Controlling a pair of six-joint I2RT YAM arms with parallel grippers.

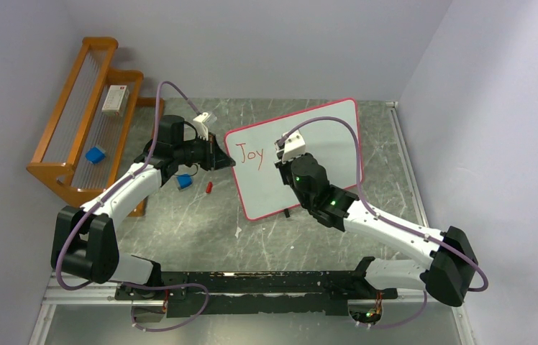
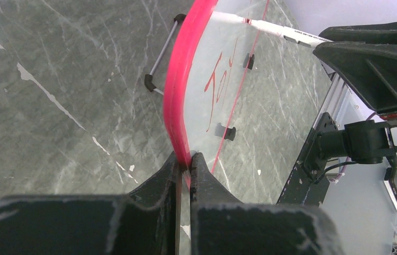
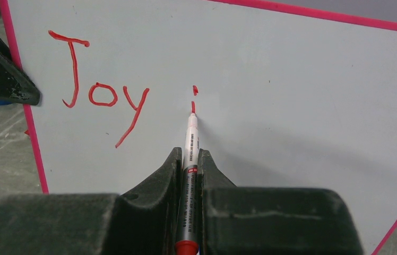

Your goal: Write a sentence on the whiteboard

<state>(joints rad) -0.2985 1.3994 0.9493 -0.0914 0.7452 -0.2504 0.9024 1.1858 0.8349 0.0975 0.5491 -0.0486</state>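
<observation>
The grey marbled table (image 1: 180, 237) carries the whiteboard (image 1: 327, 151) near its middle. Just left of it lie a small red piece (image 1: 209, 187), perhaps a pen cap, and a small blue object (image 1: 184, 182). A wooden rack (image 1: 65, 144) stands at the far left edge.

Top cam: fixed, high & behind the arm bases, looks down and fwd over the whole surface (image 1: 201, 215), far enough back to take in both arms. Left wrist cam: right behind the left hand (image 2: 186, 162), v. close, sights along the whiteboard (image 2: 228, 90) nearly edge-on, w/ the right hand (image 2: 321, 45) beyond. Right wrist cam: just behind its own hand, close, faces the board front-on over the marker (image 3: 191, 133). All 3 views share the board & its red "Joy".
</observation>
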